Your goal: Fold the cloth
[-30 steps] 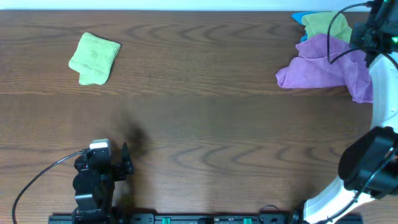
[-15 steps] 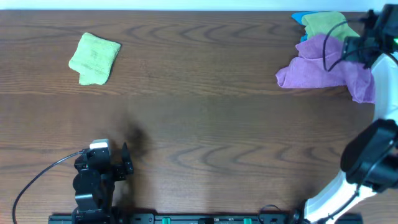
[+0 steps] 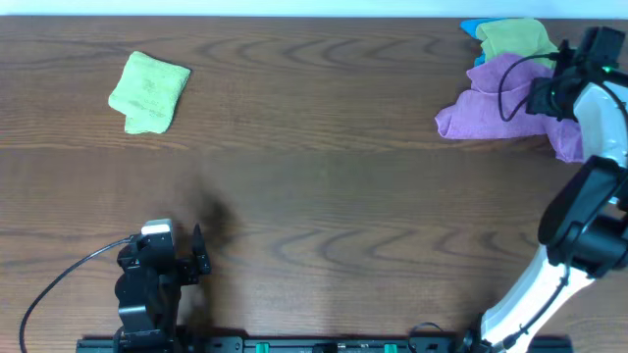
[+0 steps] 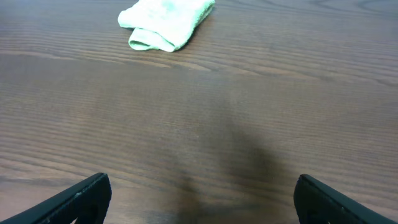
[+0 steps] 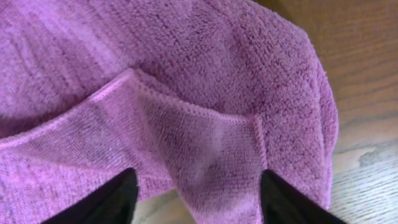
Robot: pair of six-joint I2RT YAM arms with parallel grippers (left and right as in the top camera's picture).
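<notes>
No legible text, labels or numbers anywhere

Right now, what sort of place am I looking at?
Probably a robot test bench, not a home: a bare wooden table, left arm and right arm mounted at its near edge, a folded green cloth, and a purple cloth heaped with others at the far right corner.

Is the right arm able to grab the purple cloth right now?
Probably yes. The right arm is right above the purple cloth, its jaws open on either side of a raised fold, with nothing in between.
</notes>
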